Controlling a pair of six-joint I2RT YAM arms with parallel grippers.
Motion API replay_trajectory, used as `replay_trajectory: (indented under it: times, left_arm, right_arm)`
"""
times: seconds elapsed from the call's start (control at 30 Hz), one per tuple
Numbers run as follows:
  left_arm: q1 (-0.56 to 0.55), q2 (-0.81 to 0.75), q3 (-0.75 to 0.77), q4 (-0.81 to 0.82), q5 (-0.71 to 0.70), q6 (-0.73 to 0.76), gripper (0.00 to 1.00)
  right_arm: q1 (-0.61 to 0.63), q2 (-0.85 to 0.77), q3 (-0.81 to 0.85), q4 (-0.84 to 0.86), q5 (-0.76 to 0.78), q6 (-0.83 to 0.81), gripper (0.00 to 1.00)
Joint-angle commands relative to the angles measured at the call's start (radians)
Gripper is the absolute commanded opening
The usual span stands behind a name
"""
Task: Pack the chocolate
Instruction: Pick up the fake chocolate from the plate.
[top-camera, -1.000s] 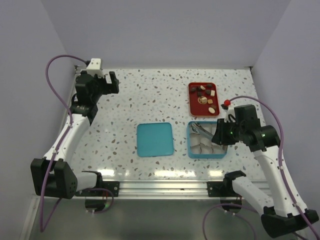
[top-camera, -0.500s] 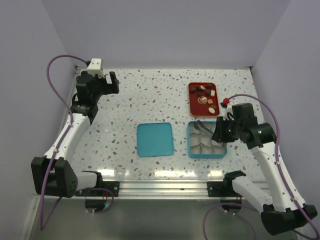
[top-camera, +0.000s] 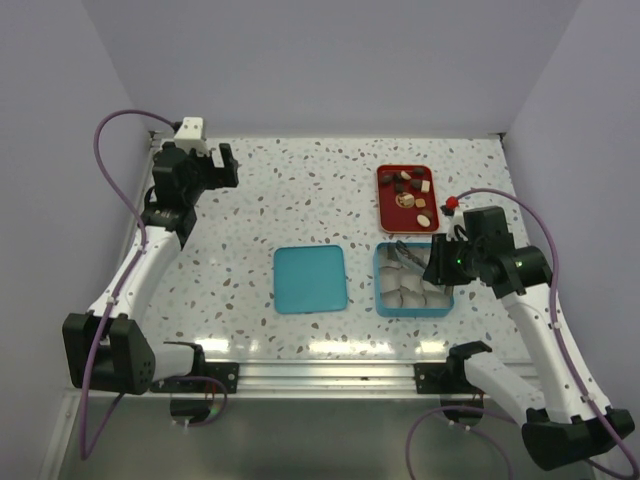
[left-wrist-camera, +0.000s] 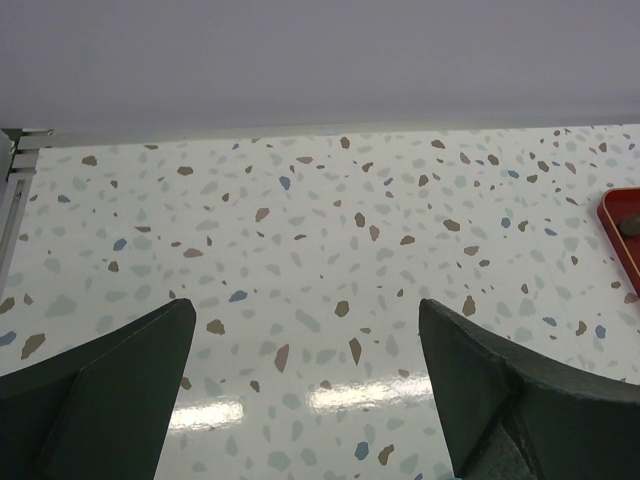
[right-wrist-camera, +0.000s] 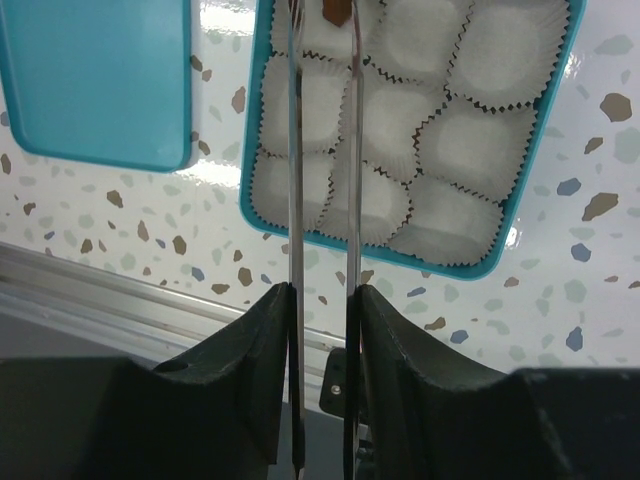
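Note:
Several small chocolate pieces (top-camera: 405, 199), dark, light brown and cream, lie on the red tray (top-camera: 381, 205). The teal box (top-camera: 380, 300) holds white paper cups (right-wrist-camera: 470, 140). My right gripper (top-camera: 437, 268) hovers over the box's right side, shut on metal tongs (right-wrist-camera: 294, 150) whose two blades reach out over the cups. A small brown chocolate piece (right-wrist-camera: 336, 9) shows between the tong tips at the top edge of the right wrist view. My left gripper (top-camera: 228, 167) is open at the far left with nothing in it.
The box's teal lid (top-camera: 311, 278) lies flat to the left of the box. The red tray's edge (left-wrist-camera: 622, 225) shows at the right of the left wrist view. The table's metal front rail (right-wrist-camera: 120, 290) runs below the box.
My right arm has shifted slightly toward the back over the box with the tongs. The left arm has not moved.

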Motion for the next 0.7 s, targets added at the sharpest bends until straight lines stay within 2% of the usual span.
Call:
replay_trajectory:
  times: [0.0, 0.47, 0.67]
  left_arm:
    - [-0.005, -0.003, 0.018, 0.017, -0.005, -0.001, 1.0]
    - [-0.005, -0.003, 0.018, 0.02, 0.0, -0.004, 1.0]
    - [-0.005, -0.003, 0.018, 0.023, 0.003, -0.004, 1.0]
  right_arm:
    - [0.002, -0.005, 0.012, 0.013, 0.015, 0.0, 0.36]
    - [0.002, -0.018, 0.052, 0.001, 0.034, 0.003, 0.32]
    - [0.002, 0.03, 0.118, 0.035, 0.05, -0.006, 0.31]
